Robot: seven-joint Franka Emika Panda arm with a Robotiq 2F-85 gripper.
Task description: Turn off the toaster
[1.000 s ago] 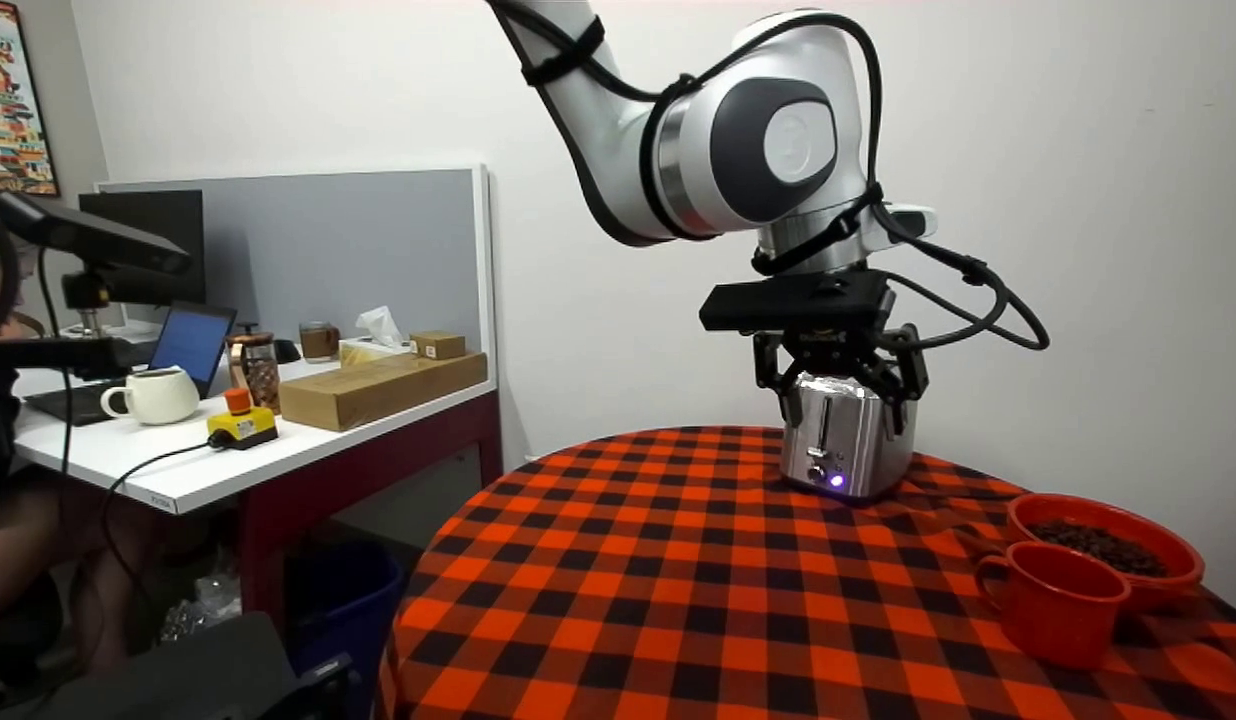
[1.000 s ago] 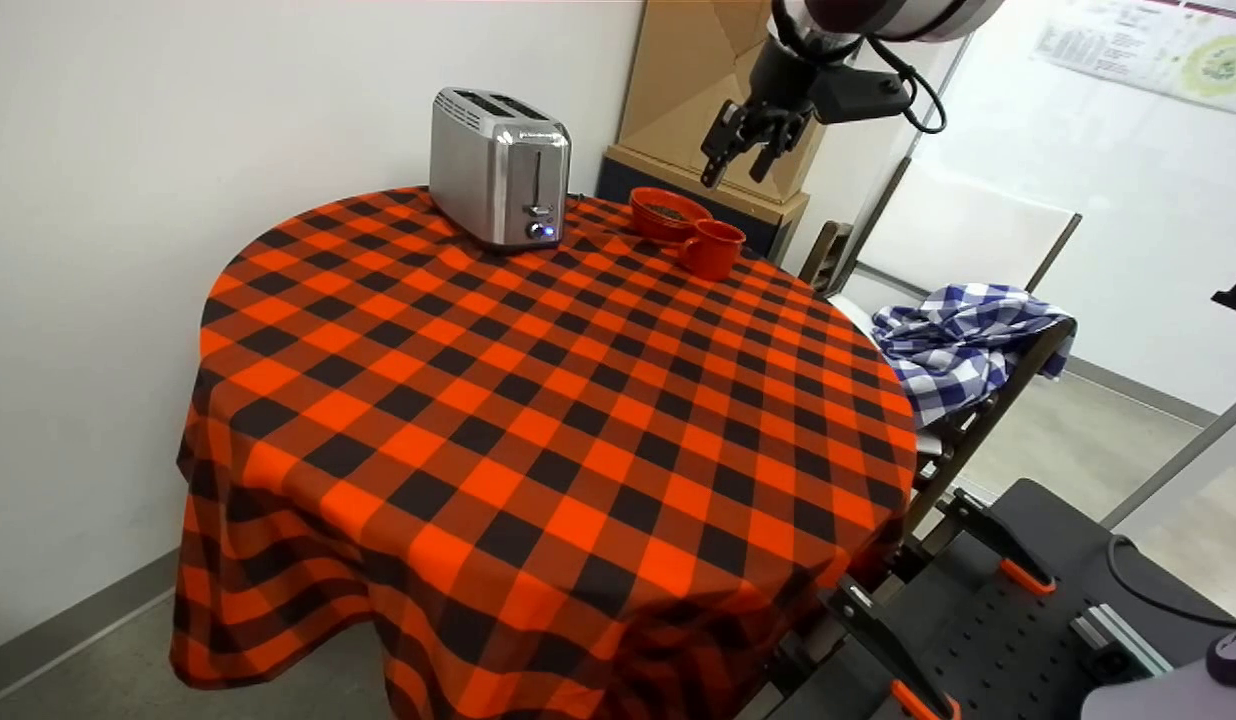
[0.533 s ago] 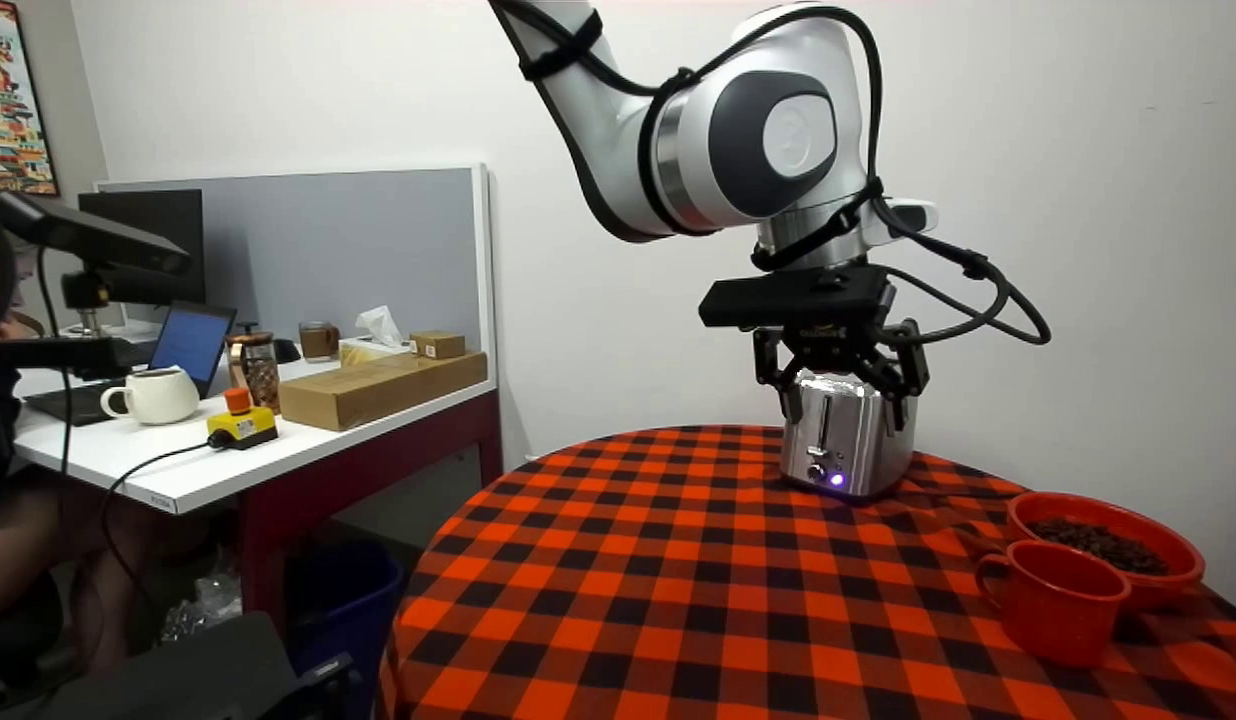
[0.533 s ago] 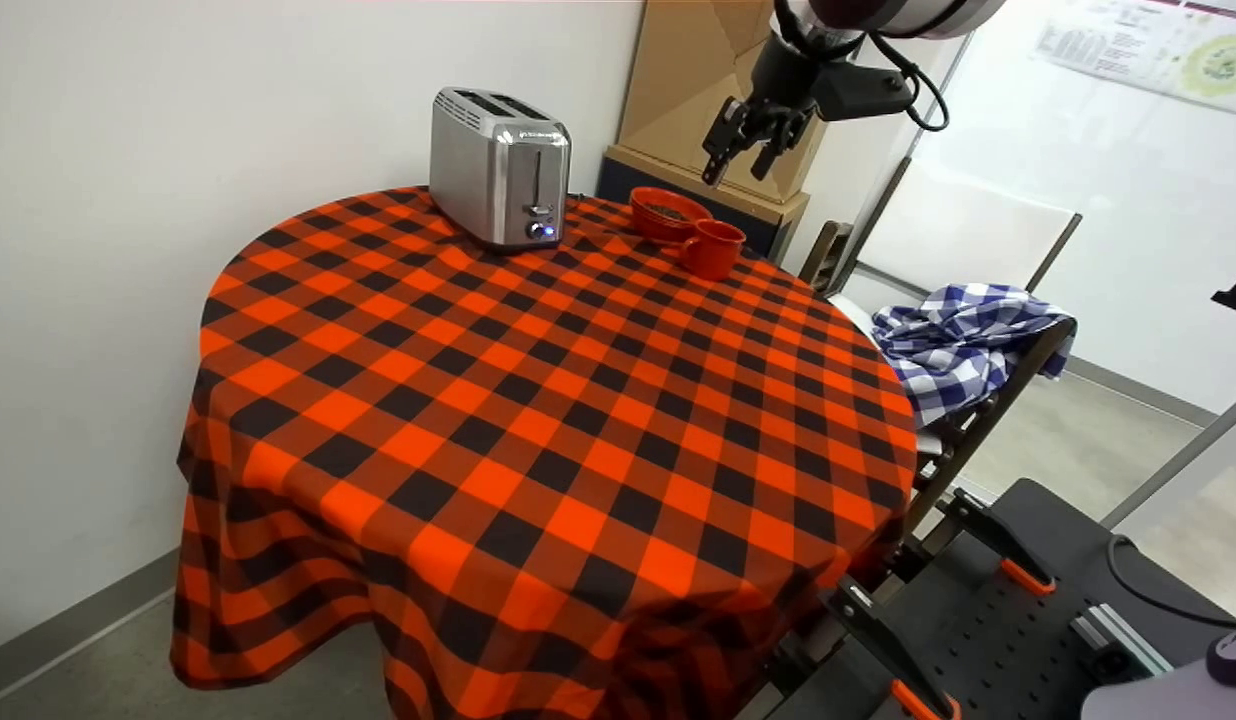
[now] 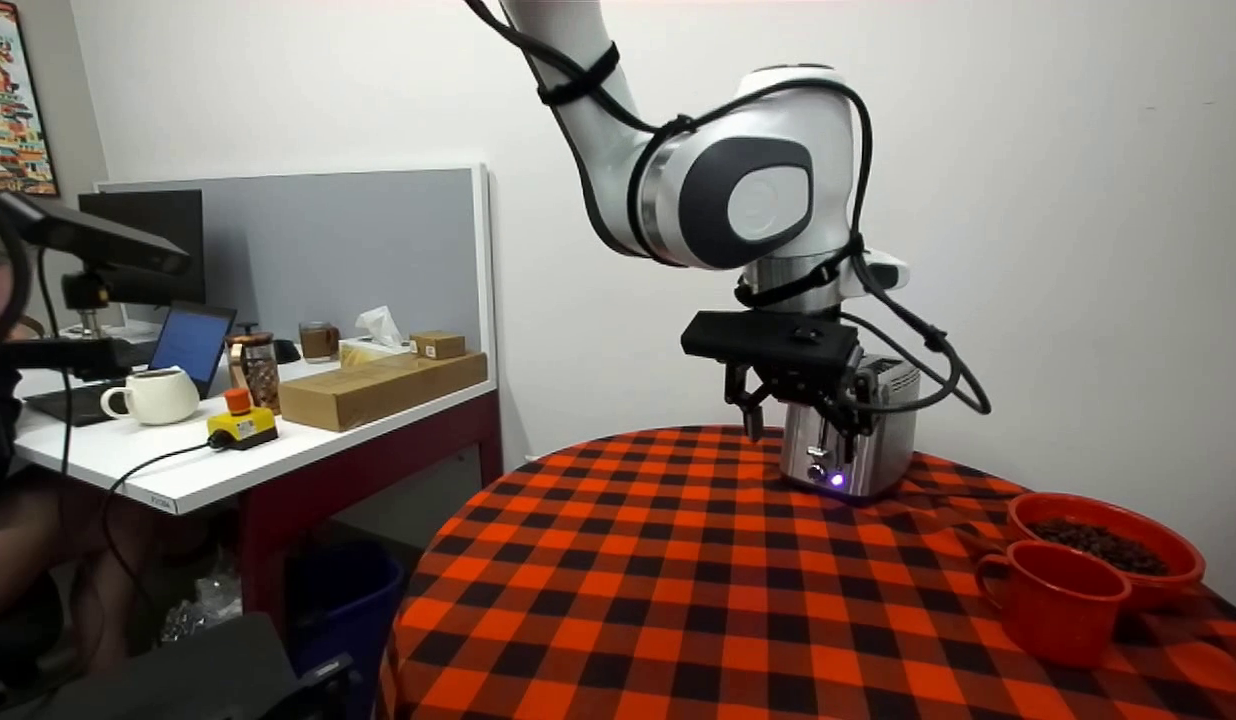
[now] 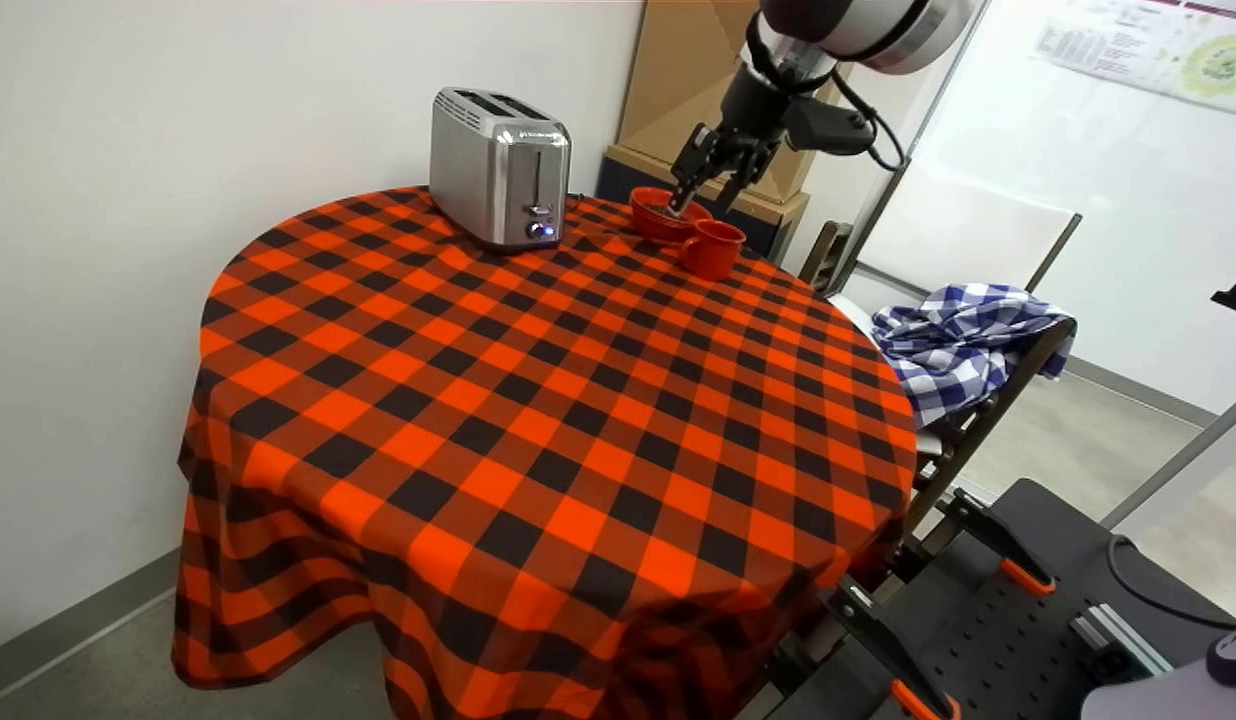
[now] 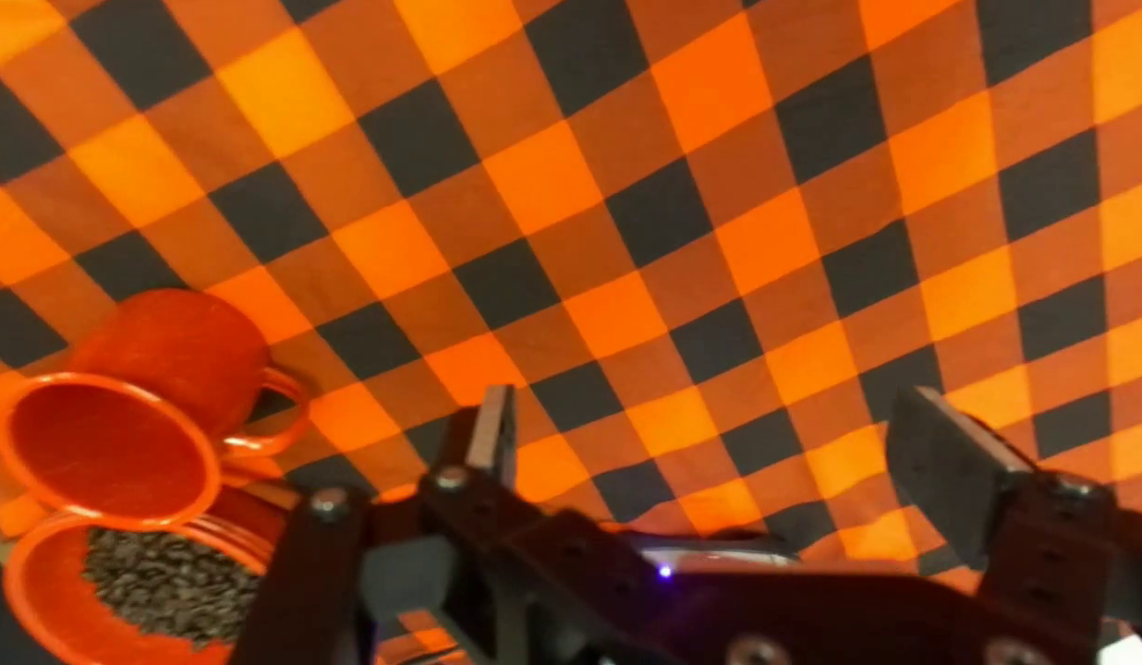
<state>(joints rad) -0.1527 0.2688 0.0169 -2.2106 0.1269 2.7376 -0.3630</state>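
The silver toaster (image 5: 886, 450) stands on the checked table, and it also shows in an exterior view (image 6: 468, 165). Its lever (image 6: 538, 211) sits low in the front slot. Below the lever are a small knob (image 6: 535, 231) and a lit bluish light (image 6: 549, 231). My gripper (image 5: 802, 440) is open and empty, pointing down in front of the toaster, and partly covers its front there. In an exterior view, the gripper (image 6: 700, 205) appears apart from the toaster. In the wrist view, the fingers (image 7: 705, 416) are wide apart; only a thin strip of the toaster (image 7: 737, 558) shows, the rest hidden.
A red mug (image 5: 1063, 605) and a red bowl (image 5: 1173, 545) of dark beans stand on the table to one side of the toaster. A wall (image 5: 1078, 330) is behind the toaster. A white desk (image 5: 178, 470) with boxes and cups stands apart from the table.
My gripper has come down and shifted sideways within the last half second, still open. It now hangs lower in front of the toaster. The toaster, mug and bowl have not moved.
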